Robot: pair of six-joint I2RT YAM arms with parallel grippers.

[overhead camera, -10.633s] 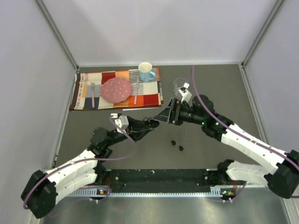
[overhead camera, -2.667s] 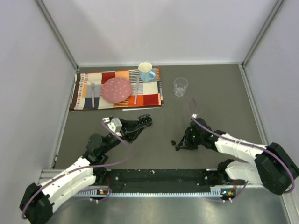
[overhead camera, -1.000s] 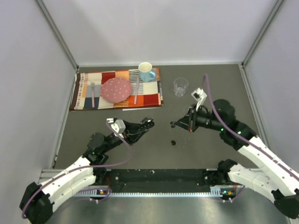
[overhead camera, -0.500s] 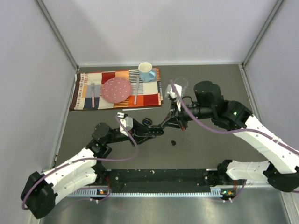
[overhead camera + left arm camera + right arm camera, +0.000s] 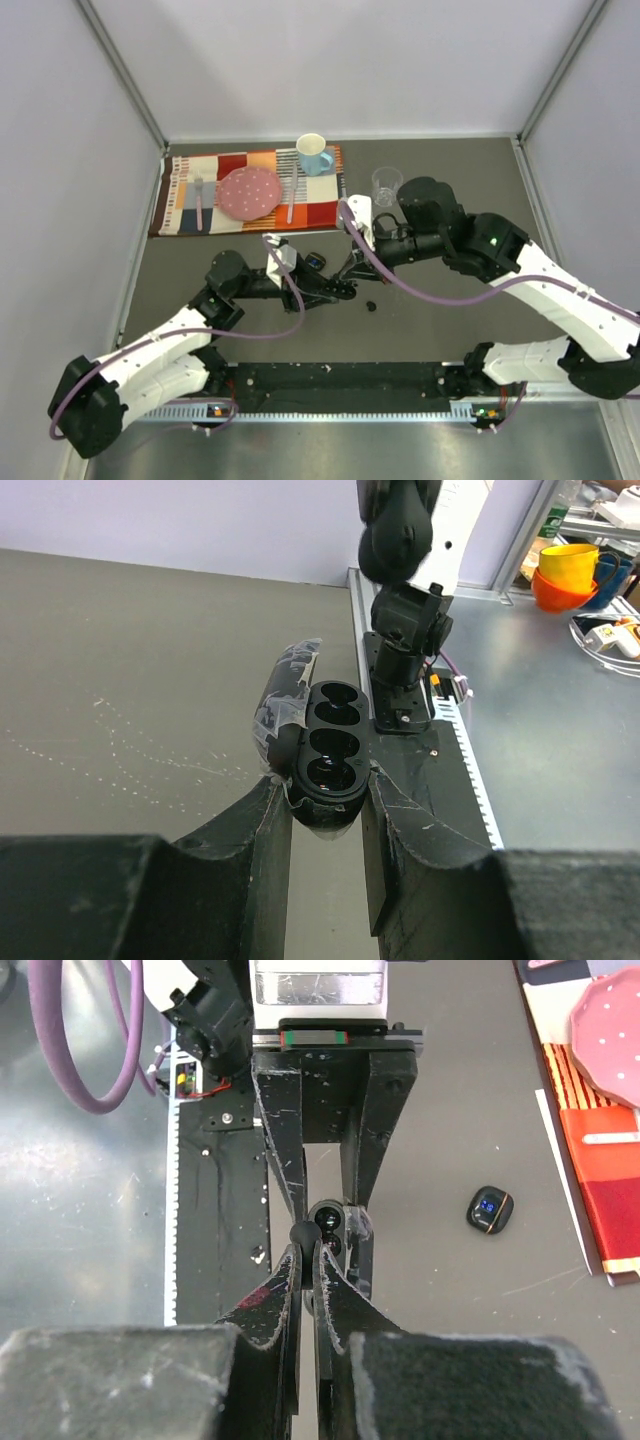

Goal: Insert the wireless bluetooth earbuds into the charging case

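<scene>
Two fingers of the right gripper [image 5: 304, 1252] stand pressed together, their tips pinching one small glossy black earbud [image 5: 303, 1232]. The bud sits at the very end of the jaws, directly over the open charging case [image 5: 330, 742]. Contact between bud and case cannot be confirmed.

The left gripper [image 5: 325, 802] is nearly closed and clamped on the lower body of that case, one finger on each side. The case shows four round wells in a row, with its lid hinged back to one side. Whether any well is filled cannot be told.

A second earbud [image 5: 371, 306] lies loose on the table [image 5: 450, 330], just to the right of the two meeting grippers. A closed black case [image 5: 490, 1209] with a small blue light lies on the table near them, between the grippers and the patchwork placemat [image 5: 320, 205].

The placemat sits at the rear left. It carries a pink plate [image 5: 250, 192], a fork [image 5: 198, 198] on the plate's left and another utensil [image 5: 292, 195] on its right. A blue mug [image 5: 314, 154] stands at the mat's rear right corner. A clear glass [image 5: 386, 184] stands on the bare table just right of the mat.
</scene>
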